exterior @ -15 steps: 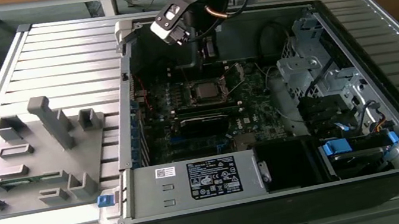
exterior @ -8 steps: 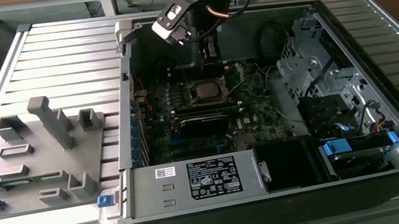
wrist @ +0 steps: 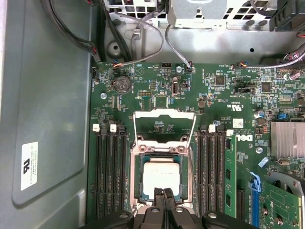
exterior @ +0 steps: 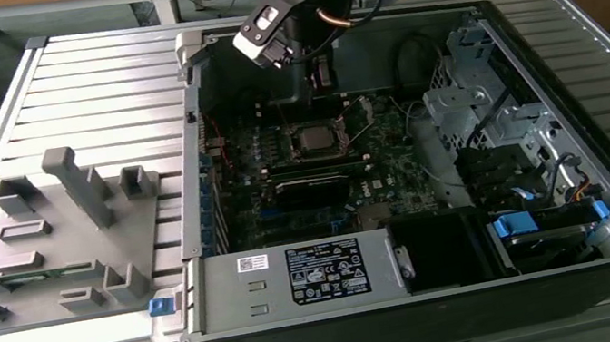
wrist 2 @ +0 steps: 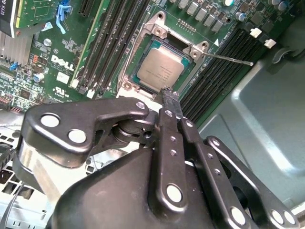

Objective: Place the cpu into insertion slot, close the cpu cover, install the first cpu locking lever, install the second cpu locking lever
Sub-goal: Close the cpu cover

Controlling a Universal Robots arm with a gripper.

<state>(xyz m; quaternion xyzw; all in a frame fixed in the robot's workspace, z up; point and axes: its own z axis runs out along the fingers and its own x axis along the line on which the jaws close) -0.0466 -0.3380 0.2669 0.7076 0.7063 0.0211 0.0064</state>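
The cpu [wrist: 162,177] lies flat in the insertion slot [wrist: 137,181], its grey metallic top showing in both wrist views [wrist 2: 159,69]. The cpu cover [wrist: 164,113], a thin silvery frame, stands swung up at the slot's far side, so the board shows through its cut-out. A thin locking lever [wrist 2: 229,58] sticks out free beside the slot. My gripper [wrist: 165,192] is shut with nothing between its fingers, and its tips hover over the near edge of the cpu [wrist 2: 170,94]. In the exterior view the gripper [exterior: 320,77] hangs above the slot [exterior: 316,138] inside the case.
Long black memory slots [wrist: 110,176] flank the socket on both sides. A grey box with a white label [exterior: 297,278] sits at the case's front. Drive bays and cables [exterior: 494,123] fill the exterior view's right. A grey fixture [exterior: 58,237] stands on the table outside the case.
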